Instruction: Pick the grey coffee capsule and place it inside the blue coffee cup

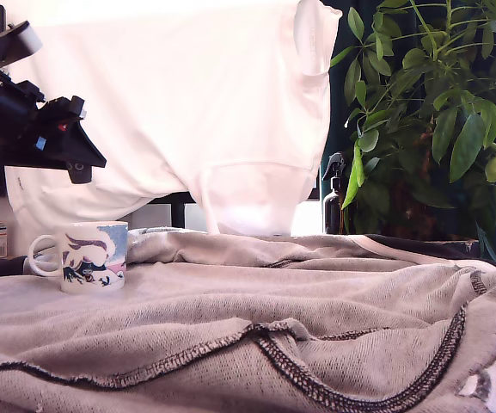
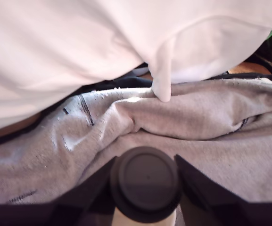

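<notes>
Rumpled grey cloth fills the near scene; the gripper, raised at the exterior view's left above the blue coffee cup, pinches the grey coffee capsule.

A rumpled grey cloth covers the table. Behind hangs a white garment. A leafy green plant stands at the exterior view's right.

My black arm reaches in from the exterior view's left, raised in the air with its gripper angled downward. In the wrist view, my two dark fingers are clamped on either side of the grey coffee capsule, its flat round rim facing the camera.
</notes>
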`<move>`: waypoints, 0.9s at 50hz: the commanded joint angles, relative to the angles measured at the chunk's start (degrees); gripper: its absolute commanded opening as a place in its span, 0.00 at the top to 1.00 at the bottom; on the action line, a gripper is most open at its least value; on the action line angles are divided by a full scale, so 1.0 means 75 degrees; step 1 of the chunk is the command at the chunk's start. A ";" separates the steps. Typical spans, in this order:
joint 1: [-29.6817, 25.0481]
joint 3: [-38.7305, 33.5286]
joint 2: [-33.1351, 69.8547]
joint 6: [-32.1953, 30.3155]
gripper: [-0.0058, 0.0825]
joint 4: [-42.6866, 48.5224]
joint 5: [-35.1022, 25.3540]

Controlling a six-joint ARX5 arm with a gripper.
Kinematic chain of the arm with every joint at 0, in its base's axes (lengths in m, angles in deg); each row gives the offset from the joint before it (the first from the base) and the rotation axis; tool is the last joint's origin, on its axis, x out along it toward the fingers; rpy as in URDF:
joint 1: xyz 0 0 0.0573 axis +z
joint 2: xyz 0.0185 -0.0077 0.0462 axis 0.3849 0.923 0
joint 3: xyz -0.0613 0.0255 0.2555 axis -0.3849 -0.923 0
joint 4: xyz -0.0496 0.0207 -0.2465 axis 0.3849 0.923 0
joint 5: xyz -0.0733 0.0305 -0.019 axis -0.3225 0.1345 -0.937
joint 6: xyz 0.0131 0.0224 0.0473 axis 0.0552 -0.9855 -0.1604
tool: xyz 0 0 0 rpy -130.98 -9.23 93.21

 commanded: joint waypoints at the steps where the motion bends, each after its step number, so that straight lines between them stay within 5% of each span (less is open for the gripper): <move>1: 0.0015 -0.0061 0.0079 -0.0038 0.82 0.0038 -0.0006; 7: 0.0015 -0.0061 0.0090 -0.0041 0.67 0.0160 0.0003; 16: 0.0015 -0.0061 0.0335 -0.0038 0.23 0.0350 -0.0041; 29: 0.0012 -0.0052 0.0318 -0.0026 0.22 0.0323 -0.0026; 35: 0.0017 -0.0003 0.0245 0.0023 0.34 0.0350 -0.0026; 44: 0.0090 -0.0003 -0.0210 0.0017 0.97 0.0769 -0.0023; 45: 0.0105 -0.0003 -0.0274 0.0020 0.96 0.0831 -0.0015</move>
